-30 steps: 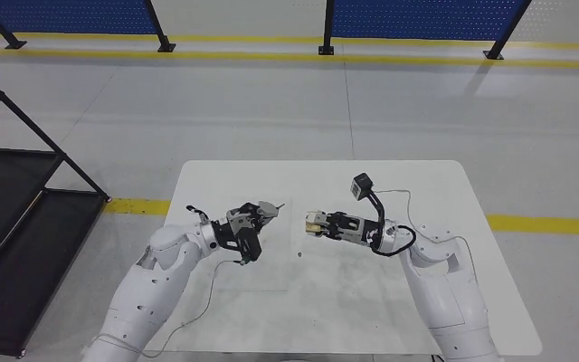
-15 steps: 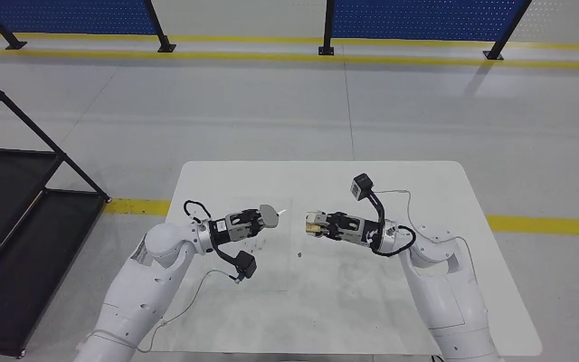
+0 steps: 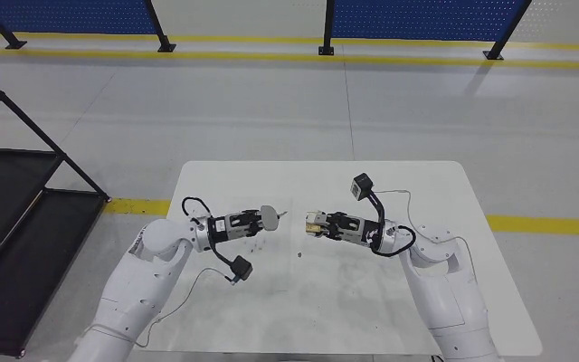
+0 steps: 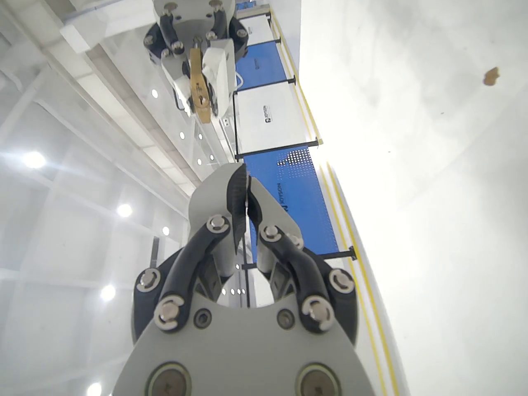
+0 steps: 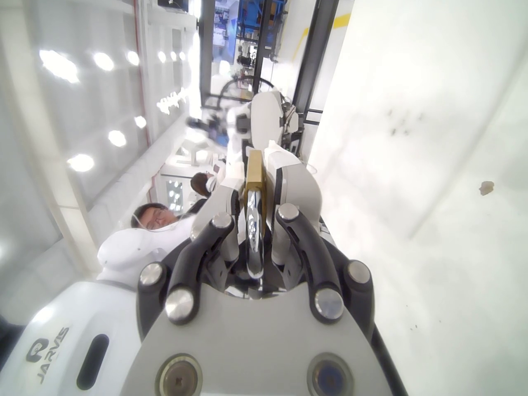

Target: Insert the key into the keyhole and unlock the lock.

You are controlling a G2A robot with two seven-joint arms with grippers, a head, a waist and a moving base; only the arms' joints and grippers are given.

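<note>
A brass padlock (image 3: 312, 223) is held above the middle of the white table (image 3: 389, 308), with my right gripper (image 3: 317, 223) shut on it. In the right wrist view the lock body (image 5: 254, 175) sits between the fingers, with its silver shackle (image 5: 253, 224) pointing back toward the wrist. My left gripper (image 3: 269, 216) hangs a short way to the left of the lock, shut on a thin key (image 3: 283, 213) that points at it. In the left wrist view the shut fingertips (image 4: 237, 191) face the padlock (image 4: 199, 94), whose keyhole end is turned toward them. A gap separates key and lock.
A small brown crumb (image 3: 299, 254) lies on the table below the two grippers. A black rack (image 3: 36, 226) stands on the floor to the left of the table. Blue barrier panels (image 3: 407, 18) line the far side.
My left wrist has rolled, swinging its camera out to the side of the arm, and the gripper with the key has edged slightly toward the lock. The right arm has kept still.
</note>
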